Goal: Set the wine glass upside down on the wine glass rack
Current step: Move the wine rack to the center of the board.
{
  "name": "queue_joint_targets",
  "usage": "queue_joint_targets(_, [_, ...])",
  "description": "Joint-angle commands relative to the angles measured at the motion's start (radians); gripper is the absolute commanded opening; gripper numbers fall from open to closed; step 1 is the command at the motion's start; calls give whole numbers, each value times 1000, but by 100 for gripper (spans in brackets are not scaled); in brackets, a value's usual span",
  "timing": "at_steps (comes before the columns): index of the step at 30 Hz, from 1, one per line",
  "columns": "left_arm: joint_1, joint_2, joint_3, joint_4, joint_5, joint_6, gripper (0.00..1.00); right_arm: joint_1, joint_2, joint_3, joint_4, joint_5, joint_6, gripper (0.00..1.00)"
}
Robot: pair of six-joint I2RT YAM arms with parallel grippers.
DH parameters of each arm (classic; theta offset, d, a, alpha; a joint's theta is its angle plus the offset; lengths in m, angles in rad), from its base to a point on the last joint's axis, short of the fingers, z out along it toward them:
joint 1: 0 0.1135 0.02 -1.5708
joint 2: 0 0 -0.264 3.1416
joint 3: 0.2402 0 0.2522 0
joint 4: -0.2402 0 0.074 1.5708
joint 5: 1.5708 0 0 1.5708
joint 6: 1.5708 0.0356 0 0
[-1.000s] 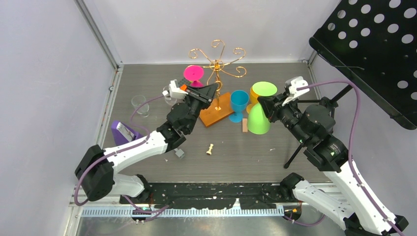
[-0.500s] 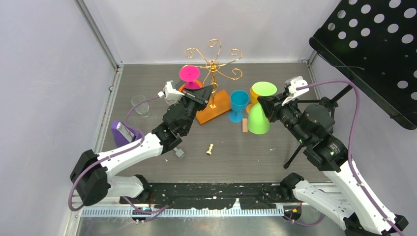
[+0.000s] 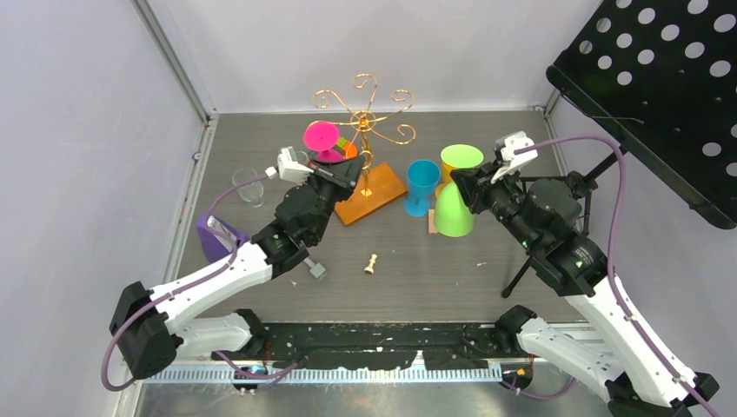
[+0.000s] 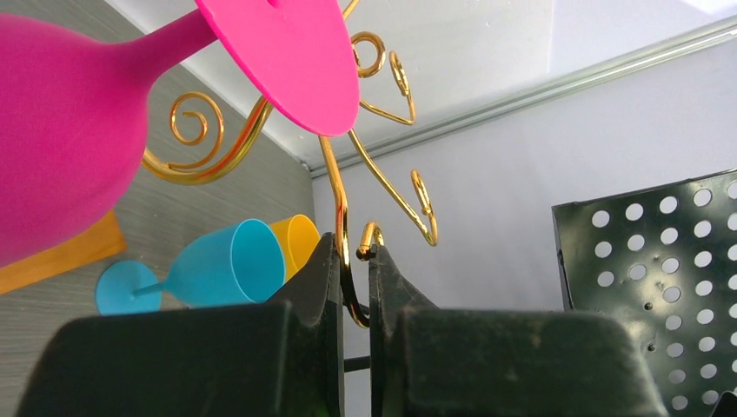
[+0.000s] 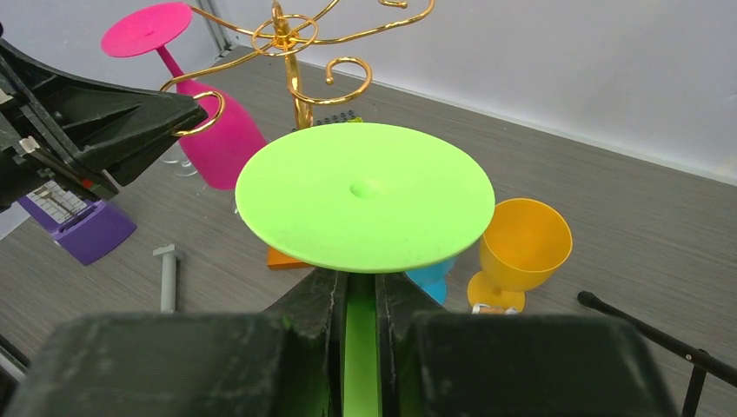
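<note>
- The left gripper (image 4: 352,254), left of centre in the top view, has its jaws clenched on a curled gold wire arm of the wine glass rack (image 3: 362,117); the wrist view shows the wire pinched between the two black fingers
- The rack stands at upper centre of the top view on the grey table (image 3: 487,269)
- A pink glass (image 3: 323,139) sits upside down and tilted at the rack's left side, foot uppermost
- The right gripper (image 5: 360,285) is grasping the stem of the green wine glass (image 3: 454,210), held bowl down and foot up, right of centre, apart from the rack
- A blue glass (image 3: 422,181) stands between the rack and the green glass; a yellow glass (image 5: 521,248) stands upright at the right of the right wrist view
</note>
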Motion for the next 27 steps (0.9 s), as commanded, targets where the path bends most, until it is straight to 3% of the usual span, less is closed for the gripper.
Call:
queue_joint_targets(1, [8,-75,20,-37,-41,5,0,-2,6,13,58,7,22,6])
queue_joint_targets(15, [7,-135,8,-135,39,-102,0,-2,32,17,82,-5,20,6])
queue_joint_targets(27, [7,-170,-19,-182,101,-109,0,-10,150,-4,305,-97,-129,5])
